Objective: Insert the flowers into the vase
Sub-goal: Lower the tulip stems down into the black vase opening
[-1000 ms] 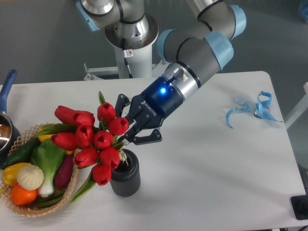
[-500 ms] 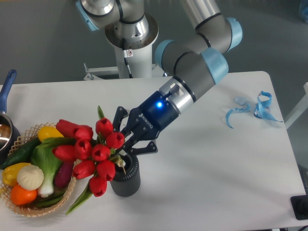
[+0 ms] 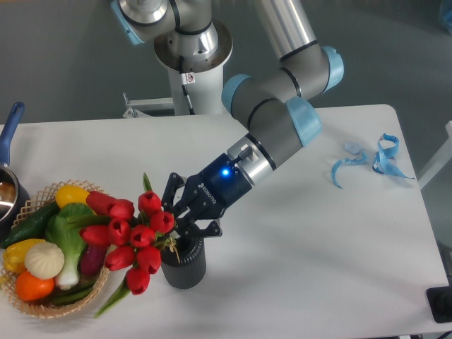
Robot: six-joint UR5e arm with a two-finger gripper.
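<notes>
The flowers [image 3: 133, 234], a bunch of red tulips with green stems and leaves, lean to the left out of the vase [image 3: 185, 265]. The vase is a short dark grey ribbed cylinder standing near the table's front. The stem ends go down into its mouth, and the blooms hang over the vase's left side towards the basket. My gripper [image 3: 181, 224] sits right above the vase mouth, tilted down to the left. It is shut on the flowers' stems just behind the blooms.
A wicker basket [image 3: 51, 308] of vegetables stands at the front left, close under the blooms. A dark pot with a blue handle [image 3: 8, 141] is at the left edge. Blue ribbon scraps [image 3: 374, 159] lie at the right. The robot base [image 3: 192, 56] is at the back.
My gripper has moved down and left with the flowers. The stems have gone lower into the vase mouth and the blooms have dropped nearer the basket.
</notes>
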